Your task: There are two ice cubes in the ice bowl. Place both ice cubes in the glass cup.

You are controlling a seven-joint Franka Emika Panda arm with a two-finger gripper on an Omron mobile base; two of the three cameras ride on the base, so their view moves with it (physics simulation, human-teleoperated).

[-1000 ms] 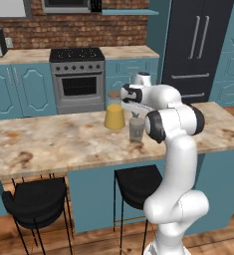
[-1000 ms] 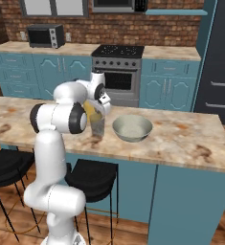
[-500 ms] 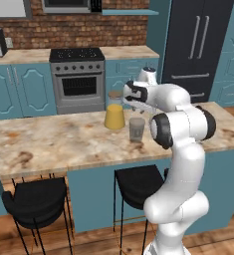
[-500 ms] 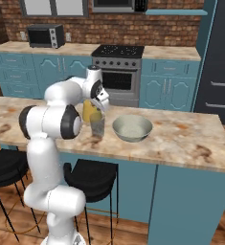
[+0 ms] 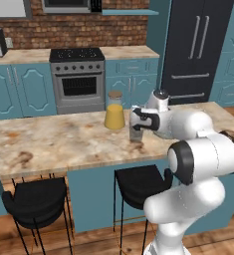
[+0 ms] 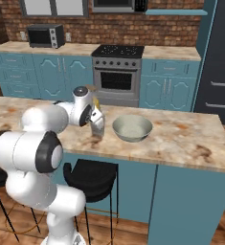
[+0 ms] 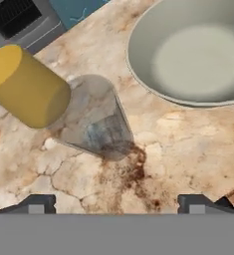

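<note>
Jaws (image 7: 116, 201): two small dark fingertips (image 7: 36, 202) stand wide apart in the hand view, open, with nothing between them; bare stone lies in the gap.
Bench (image 7: 183, 149): mottled beige and rust marble-look stone, smooth, with a darker brown stain just beside the base of the glass cup.
Glass cup (image 7: 96, 122): a small grey translucent tumbler, straight-sided, no handle; it stands on the bench just beyond the jaws, a little left of their midline, apart from both tips. Its inside looks smoky with a faint bluish patch low down; whether any cube lies in it cannot be told.
Glass cup from the base (image 5: 135, 132): upright on the bench, right below the hand, which hangs above it.
Yellow jar (image 7: 26, 85): a clear glass jar with yellow contents, taller than the glass cup and just beside it on the left; the two stand apart. The left base view shows its brown lid (image 5: 115, 94).
Ice bowl (image 7: 198, 55): wide, shallow, pale whitish-green, smooth, with a rounded inside; it sits on the bench beyond and right of the glass cup, near it but apart. Its hollow shows plain pale colour, no cube to be made out.
Ice bowl from the right (image 6: 132, 128): right of the glass cup, well clear of the bench's edges.
</note>
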